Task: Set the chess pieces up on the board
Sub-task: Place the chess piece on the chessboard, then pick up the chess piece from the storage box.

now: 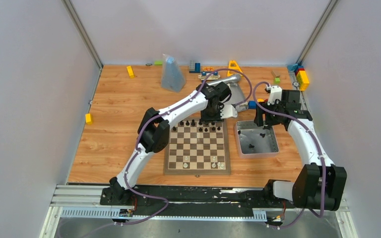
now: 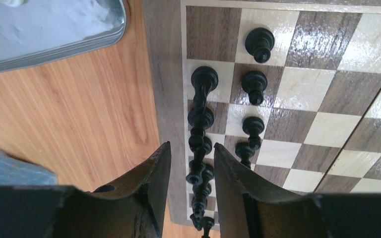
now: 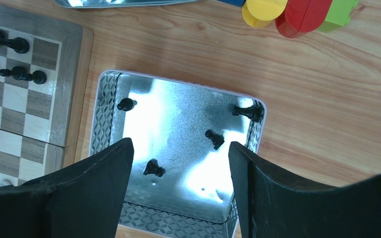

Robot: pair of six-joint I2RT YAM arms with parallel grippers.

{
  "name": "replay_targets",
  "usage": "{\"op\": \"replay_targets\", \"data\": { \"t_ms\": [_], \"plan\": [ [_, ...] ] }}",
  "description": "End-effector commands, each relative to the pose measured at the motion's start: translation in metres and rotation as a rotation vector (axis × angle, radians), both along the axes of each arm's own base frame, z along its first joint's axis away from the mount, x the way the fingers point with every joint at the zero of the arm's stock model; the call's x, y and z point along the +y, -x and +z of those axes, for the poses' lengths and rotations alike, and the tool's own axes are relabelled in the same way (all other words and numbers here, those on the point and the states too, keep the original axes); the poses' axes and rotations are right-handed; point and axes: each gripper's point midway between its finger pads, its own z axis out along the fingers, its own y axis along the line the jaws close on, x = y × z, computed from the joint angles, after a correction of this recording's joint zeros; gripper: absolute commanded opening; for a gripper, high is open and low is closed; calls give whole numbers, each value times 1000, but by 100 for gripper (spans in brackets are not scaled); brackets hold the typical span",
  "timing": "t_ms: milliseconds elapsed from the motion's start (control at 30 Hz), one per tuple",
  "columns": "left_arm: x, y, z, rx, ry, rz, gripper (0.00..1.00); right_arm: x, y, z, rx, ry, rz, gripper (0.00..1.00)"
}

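Board (image 1: 197, 148): flat at the centre of the table (image 1: 119, 124), just left of the tray (image 1: 276, 144).
Chess pieces: black pieces (image 2: 204, 82) stand in the two far rows; a few cream-white pieces (image 1: 185, 159) stand in the near rows; four loose black pieces (image 3: 214, 138) lie in the tray.
Left gripper (image 2: 192, 148): low over the far right corner of the board, jaws apart by a narrow gap, with back-row pieces lined up beneath it and nothing clamped.
Right gripper (image 3: 180, 144): above the tray, jaws wide apart, empty.
Step in hand: probably release of a black piece onto the back row.
Next move: lift the left arm straight up, clear of neighbouring pieces; the right arm descends on one tray piece.
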Motion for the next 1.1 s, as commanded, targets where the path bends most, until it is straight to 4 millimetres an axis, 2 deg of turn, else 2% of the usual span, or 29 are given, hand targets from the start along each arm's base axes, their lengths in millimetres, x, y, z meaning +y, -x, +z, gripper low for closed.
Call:
{"op": "replay_targets", "data": {
  "t_ms": [0, 133, 200, 300, 333, 367, 400, 433, 467, 667, 1067],
  "plan": [
    [-11, -5, 59, -117, 130, 18, 46, -6, 0, -12, 47, 33, 12, 71],
    [-8, -11, 79, -180, 174, 48, 47, -11, 4, -27, 94, 75, 48, 70],
    [-9, -14, 97, -215, 225, 64, 48, -11, 7, -36, 123, 88, 85, 69],
    [-5, -12, 111, -227, 266, 83, 49, -13, 13, -52, 170, 121, 147, 68],
    [-4, -12, 122, -240, 291, 89, 49, -15, 14, -56, 176, 140, 165, 68],
    [-1, -10, 122, -239, 292, 92, 49, -17, 15, -60, 184, 159, 183, 67],
    [1, -10, 133, -254, 313, 97, 49, -19, 16, -64, 193, 176, 202, 67],
    [4, -8, 131, -250, 309, 99, 50, -21, 16, -67, 197, 194, 219, 67],
    [6, -7, 139, -262, 324, 101, 50, -24, 17, -70, 206, 211, 234, 67],
    [19, 5, 136, -252, 307, 96, 50, -35, 18, -92, 263, 288, 305, 63],
    [24, 9, 129, -233, 284, 96, 50, -43, 16, -117, 323, 331, 354, 47]
  ]
}}
